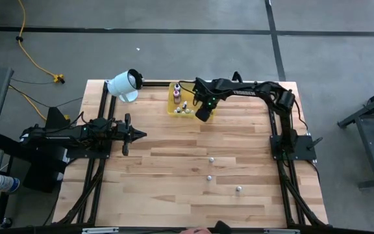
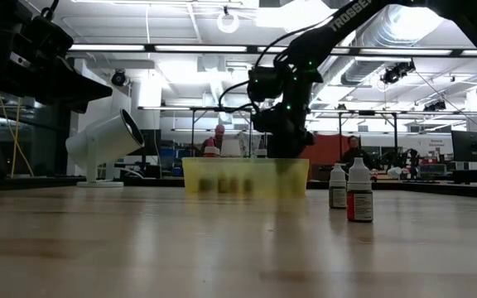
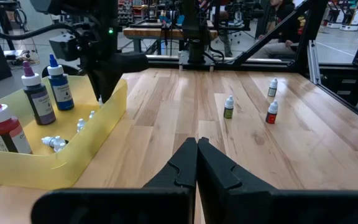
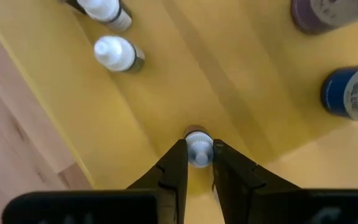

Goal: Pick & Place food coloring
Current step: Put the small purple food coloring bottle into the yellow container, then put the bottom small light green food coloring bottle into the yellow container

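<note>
Three little dropper bottles are loose on the desk, white-capped with dark labels. The rest sit in the yellow tray: three taller pink, purple and blue ones plus several tiny whitish ones. The right gripper is down inside the tray, pinching a small bottle by its white cap. The left gripper is closed on nothing beside the tray, with a white cylinder nearby.

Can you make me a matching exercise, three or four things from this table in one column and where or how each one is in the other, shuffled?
Column one:
1. left end effector
2. right end effector
3. blue bottle
4. white cylinder

Column two:
A. standing inside the yellow tray
B. shut, holding nothing
C. standing beside the tray at the table's far edge
D. closed on a small dropper bottle over the tray

Pairs: 1-B, 2-D, 3-A, 4-C
</note>
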You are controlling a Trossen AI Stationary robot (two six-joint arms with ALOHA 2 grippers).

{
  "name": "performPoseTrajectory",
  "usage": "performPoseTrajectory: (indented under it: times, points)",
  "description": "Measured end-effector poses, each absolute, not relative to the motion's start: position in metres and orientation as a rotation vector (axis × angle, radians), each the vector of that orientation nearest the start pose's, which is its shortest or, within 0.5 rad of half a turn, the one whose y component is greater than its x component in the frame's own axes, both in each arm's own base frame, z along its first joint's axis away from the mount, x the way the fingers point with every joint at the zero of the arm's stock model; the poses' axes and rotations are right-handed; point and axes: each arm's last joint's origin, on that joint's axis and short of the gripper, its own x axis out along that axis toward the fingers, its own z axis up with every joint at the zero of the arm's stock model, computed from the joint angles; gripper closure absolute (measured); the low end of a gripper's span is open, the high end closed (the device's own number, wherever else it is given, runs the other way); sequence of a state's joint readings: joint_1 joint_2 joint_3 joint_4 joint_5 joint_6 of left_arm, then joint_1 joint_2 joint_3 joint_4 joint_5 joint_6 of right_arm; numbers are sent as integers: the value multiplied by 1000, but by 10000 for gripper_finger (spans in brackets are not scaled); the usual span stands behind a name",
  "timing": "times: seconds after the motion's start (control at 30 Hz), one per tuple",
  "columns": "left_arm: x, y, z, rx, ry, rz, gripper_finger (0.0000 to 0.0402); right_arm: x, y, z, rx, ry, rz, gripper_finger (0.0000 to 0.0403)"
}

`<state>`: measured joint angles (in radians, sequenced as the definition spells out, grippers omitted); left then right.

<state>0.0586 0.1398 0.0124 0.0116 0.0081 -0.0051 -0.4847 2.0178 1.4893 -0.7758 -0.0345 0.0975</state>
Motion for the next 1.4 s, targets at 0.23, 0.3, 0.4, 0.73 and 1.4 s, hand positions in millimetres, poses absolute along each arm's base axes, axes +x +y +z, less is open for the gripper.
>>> performPoseTrajectory:
  times: [0.23,0.3,0.4,0.73,1.4]
  points:
    - [105,6,158,-9,116,51,401,357,-187,177,415,1234,-448,332]
    - [105,6,157,-9,116,51,401,357,-187,177,415,1234,-448,325]
    - [105,6,157,-9,116,50,401,357,-187,177,418,1235,-444,312]
    - [105,6,157,-9,116,50,401,356,-186,184,426,1214,-429,268]
    - [105,6,157,-9,116,50,401,329,-138,263,278,1178,-192,240]
